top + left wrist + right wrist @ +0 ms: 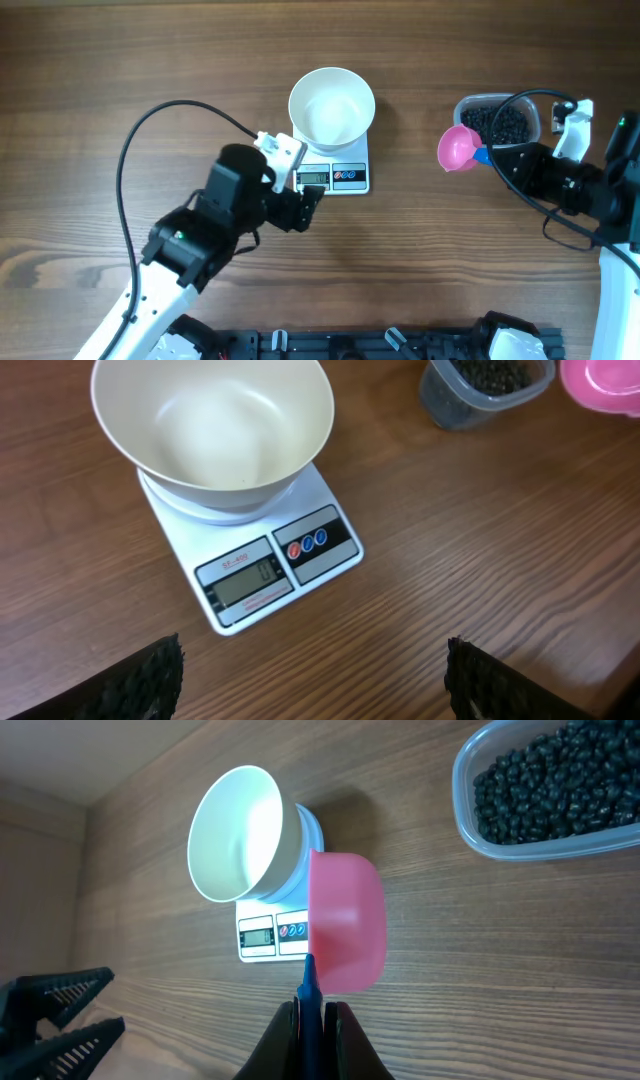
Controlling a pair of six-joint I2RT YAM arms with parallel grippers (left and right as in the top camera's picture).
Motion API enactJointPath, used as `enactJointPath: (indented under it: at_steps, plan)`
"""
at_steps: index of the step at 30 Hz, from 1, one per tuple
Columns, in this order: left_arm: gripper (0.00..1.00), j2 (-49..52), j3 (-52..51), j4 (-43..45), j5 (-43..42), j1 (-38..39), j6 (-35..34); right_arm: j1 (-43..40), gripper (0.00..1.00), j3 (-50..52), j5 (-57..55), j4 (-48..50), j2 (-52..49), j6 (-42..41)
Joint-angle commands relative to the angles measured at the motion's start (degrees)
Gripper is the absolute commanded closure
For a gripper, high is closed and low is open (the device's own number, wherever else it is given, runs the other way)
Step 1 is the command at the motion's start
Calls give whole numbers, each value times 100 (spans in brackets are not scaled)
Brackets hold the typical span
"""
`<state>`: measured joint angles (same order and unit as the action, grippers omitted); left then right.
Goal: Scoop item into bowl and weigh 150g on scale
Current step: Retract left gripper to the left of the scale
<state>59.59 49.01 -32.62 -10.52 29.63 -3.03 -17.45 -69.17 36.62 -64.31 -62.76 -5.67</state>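
Currently the empty bowl (332,105) sits on the scale (345,177), beans (555,785) in the tub (450,405). Wide-jawed, the left gripper (315,680) hovers by the scale and could bump it; the right gripper (315,1015), clamping the scoop (345,920) by its handle, might spill beans.

Soft, even light from above fills all three views: bright, with no hard glare. In the overhead view the tabletop (90,90) carries only faint, blurred shadows beside the arms, and the inside of the bowl (332,106) is nearly washed-out white. From the left wrist the bowl gently shades the scale (250,570), and the left jaws at the bottom edge are near-black with little detail. From the right wrist the pink scoop (347,920) — close to the lens — looks slightly soft.
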Motion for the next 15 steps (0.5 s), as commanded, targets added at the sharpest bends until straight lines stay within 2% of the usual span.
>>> enactJointPath:
  at_steps: [1,2,3,4,6,11,15]
  plan:
    - [12,-22,-26,-114,-391,-343,739,-15,96,-129,-87,-2,24,105]
    - [11,-4,-26,-109,-372,-442,734,-15,96,-129,-87,4,24,107]
    - [4,15,-26,-103,-330,-498,732,-15,96,-129,-87,17,24,98]
    - [0,26,-26,-101,-219,-549,732,-15,96,-129,-87,22,24,98]
    - [0,55,-26,-210,188,-603,730,-15,96,-129,-87,15,24,98]
    - [0,98,-28,-240,236,-597,793,-15,96,-127,-92,17,11,96]
    - [0,109,-28,-240,-48,-612,2059,-15,96,-127,-129,20,-46,98]
